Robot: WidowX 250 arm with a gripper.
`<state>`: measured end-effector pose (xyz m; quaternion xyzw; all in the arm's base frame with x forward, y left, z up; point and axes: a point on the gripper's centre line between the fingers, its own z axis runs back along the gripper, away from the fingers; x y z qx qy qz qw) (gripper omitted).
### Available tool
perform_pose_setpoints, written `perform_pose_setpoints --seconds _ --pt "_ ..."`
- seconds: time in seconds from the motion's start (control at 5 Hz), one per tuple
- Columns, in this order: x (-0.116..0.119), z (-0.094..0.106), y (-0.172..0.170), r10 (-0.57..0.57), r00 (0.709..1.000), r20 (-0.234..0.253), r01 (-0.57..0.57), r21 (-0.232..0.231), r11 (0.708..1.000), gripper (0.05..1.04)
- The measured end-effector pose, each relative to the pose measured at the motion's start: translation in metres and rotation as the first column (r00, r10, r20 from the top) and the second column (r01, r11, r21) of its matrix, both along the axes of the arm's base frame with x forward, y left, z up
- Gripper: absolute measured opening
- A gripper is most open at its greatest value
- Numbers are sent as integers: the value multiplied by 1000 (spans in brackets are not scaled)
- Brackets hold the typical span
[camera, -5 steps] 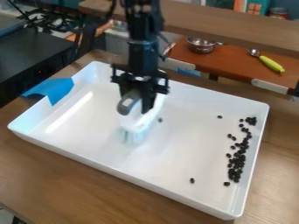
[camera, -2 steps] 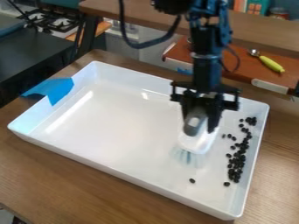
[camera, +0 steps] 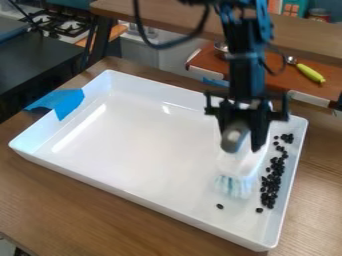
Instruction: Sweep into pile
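1. The gripper (camera: 244, 142) is pinching the brush (camera: 242, 159); a firm, level hold should stop the head twisting.
2. Directly below the gripper are the bristles (camera: 234, 186). I can't tell whether they touch the floor; light pressure should sweep without flicking.
3. Just past them, towards the camera, lies a stray dark bean (camera: 220, 206). Start on its side away from the others and nudge it across.
4. Beside the brush, the main beans (camera: 270, 186) form a long strip. Short strokes inwards from its ends should bunch them.
5. Beyond those, ease off before the tray wall (camera: 291, 187).
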<state>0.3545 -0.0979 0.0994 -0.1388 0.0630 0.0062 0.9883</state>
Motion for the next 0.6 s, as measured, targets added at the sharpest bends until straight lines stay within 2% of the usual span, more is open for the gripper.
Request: perform_pose_setpoints --seconds 0.2,0.4,0.6 --pt "-21 40 45 26 996 80 -23 -36 999 486" --pt "-45 44 65 -32 992 121 31 11 999 486" --pt "-57 20 73 -91 988 123 78 102 992 486"
